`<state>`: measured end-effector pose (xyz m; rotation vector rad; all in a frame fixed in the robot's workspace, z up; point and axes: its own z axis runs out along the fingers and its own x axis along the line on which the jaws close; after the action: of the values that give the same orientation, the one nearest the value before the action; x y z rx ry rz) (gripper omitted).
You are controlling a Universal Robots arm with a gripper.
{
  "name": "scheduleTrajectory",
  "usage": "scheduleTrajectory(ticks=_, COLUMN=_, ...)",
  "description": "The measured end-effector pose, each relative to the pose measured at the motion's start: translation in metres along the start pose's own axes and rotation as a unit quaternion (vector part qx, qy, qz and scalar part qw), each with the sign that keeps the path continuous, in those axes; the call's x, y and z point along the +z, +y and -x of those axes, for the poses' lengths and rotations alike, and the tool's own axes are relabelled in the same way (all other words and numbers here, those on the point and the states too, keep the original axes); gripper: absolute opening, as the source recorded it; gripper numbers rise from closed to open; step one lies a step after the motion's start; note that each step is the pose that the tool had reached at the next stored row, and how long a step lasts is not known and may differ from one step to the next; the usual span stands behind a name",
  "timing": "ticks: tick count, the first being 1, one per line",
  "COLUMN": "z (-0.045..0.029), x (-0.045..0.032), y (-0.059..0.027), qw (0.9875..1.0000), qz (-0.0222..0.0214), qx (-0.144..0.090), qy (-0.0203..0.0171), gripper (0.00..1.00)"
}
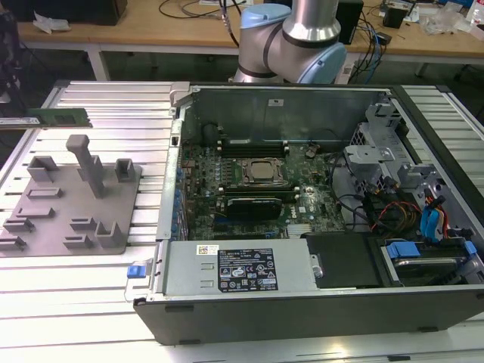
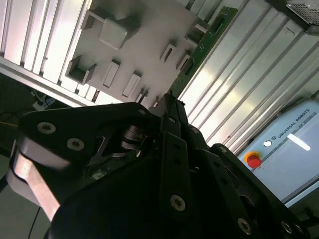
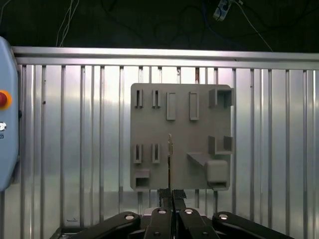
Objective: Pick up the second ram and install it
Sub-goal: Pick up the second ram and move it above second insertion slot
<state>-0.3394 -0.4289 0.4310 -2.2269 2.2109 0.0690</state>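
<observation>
The gripper [image 3: 172, 193] is closed near the middle of the second ram [image 3: 170, 157], a single thin green stick. It is seen edge-on in the first wrist view against one grey fixture plate [image 3: 179, 134]. In the second wrist view the stick [image 2: 204, 47] runs out from the dark fingers [image 2: 172, 117] alongside the plate's edge. Whether it touches the plate cannot be told there. In the exterior view the stick [image 1: 59, 117] shows at the exterior view's left, just beyond the far edge of the plate [image 1: 68, 200] and apart from it. The plate carries one tall post [image 1: 89, 162] among several lower blocks and slots. It lies on the slotted aluminium table [image 1: 83, 302]. One open computer case [image 1: 302, 306] takes up the exterior view's right. Its metal side wall [image 1: 172, 189] stands between the plate and the motherboard [image 1: 204, 170]. On that board sit one processor [image 1: 261, 172] and one wide black card [image 1: 257, 206]. One labelled power supply [image 1: 234, 268] lies along the near side. The one robot arm [image 1: 302, 34] rises behind the case, in front of a cluttered workbench [image 1: 151, 30]. One blue-grey control box [image 3: 7, 149] with a red button rests on the table off to one side of the plate.
</observation>
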Motion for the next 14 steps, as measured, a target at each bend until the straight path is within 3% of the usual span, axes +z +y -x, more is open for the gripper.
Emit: scheduleTrajectory(ticks=14, z=-0.0004, x=-0.0018, y=-0.0595, qw=1.0, qz=0.0, qx=0.0, qy=0.0, gripper=0.09)
